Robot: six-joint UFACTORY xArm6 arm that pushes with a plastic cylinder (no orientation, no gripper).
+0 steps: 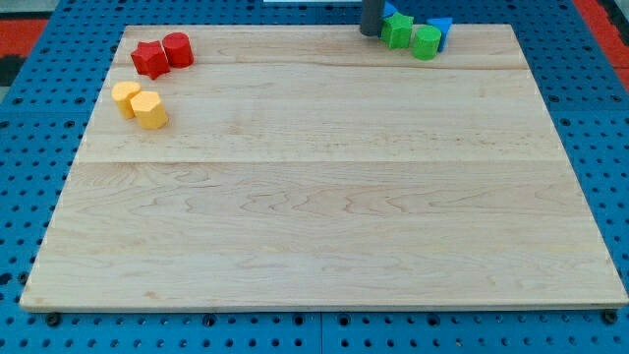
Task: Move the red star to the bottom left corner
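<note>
The red star (149, 59) sits at the desk's (324, 246) top left, touching the red cylinder (178, 49) on that cylinder's left. I have no pincer, only my tip (371, 33), far right of the star beside the green blocks (411, 35), gripping nothing. It looks light and stiff, likely to spin, so I'd push its upper side squarely.

red cylinder (178, 48), two yellow blocks (139, 103), green blocks (412, 36), blue blocks (439, 27), wooden board (324, 216)
</note>
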